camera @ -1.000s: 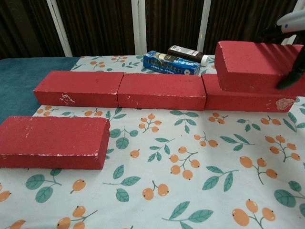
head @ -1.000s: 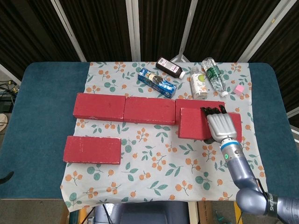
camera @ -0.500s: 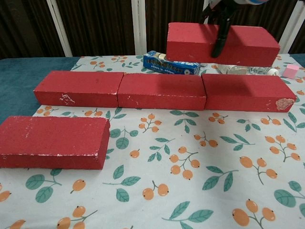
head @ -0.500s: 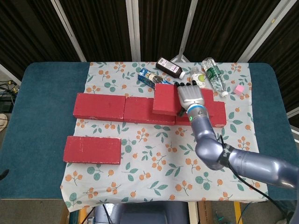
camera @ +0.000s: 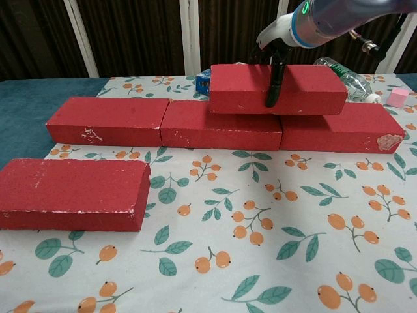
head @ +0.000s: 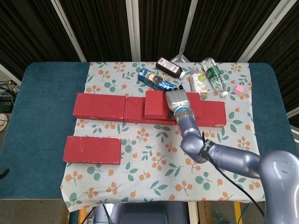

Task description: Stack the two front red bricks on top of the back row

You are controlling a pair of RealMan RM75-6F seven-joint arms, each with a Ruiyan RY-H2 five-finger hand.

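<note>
One red brick [camera: 73,193] is left at the front, lying flat on the floral cloth [camera: 260,261] nearest me and well apart from the back row [camera: 221,124], off its left end, untouched; I judge it the second brick still to be stacked. I cannot see my left hand in either view, so I say nothing of its fingers.

Past that, the back row is three red bricks laid end to end, touching, on the same cloth. They look coarse and grainy, with crisp rectangular faces; pale chips show at the right end of the row and on the left brick's front face.

Just above that row hangs the carried brick [camera: 277,89], straddling the seam between the middle and right bricks. I read that as deliberate: spanning the joint will give it two supports. It looks level and is still held a little above the row.

My right hand [camera: 277,49] is clamped over that brick from above, dark fingers [camera: 271,81] hanging down its front face, so I hold it by its width. The hand's shell is smooth grey metal with a green light at the wrist.

Behind the row lie a blue box [head: 156,80], a dark bottle [head: 170,67], clear bottles [head: 214,75] and a small pink cube [head: 239,88].
</note>
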